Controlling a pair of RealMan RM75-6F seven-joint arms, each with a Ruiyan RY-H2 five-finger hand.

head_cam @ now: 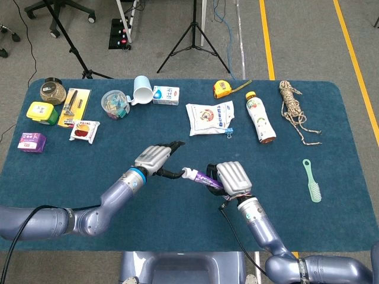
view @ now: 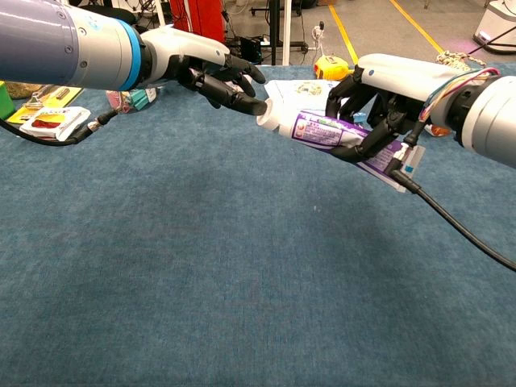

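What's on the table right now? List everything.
tube: 1, purple and white, mid-table, in right hand
jar: 1, far left
razor card: 1, yellow
green box: 1
purple box: 1, left edge
snack packet: 1, red and white
tub: 1, clear
mug: 1, white, on its side
carton: 1
bag: 1, white
tape measure: 1, yellow
bottle: 1, lying down
rope: 1, far right
brush: 1, green
left hand: thumb tip on tube's cap
right hand: grips tube
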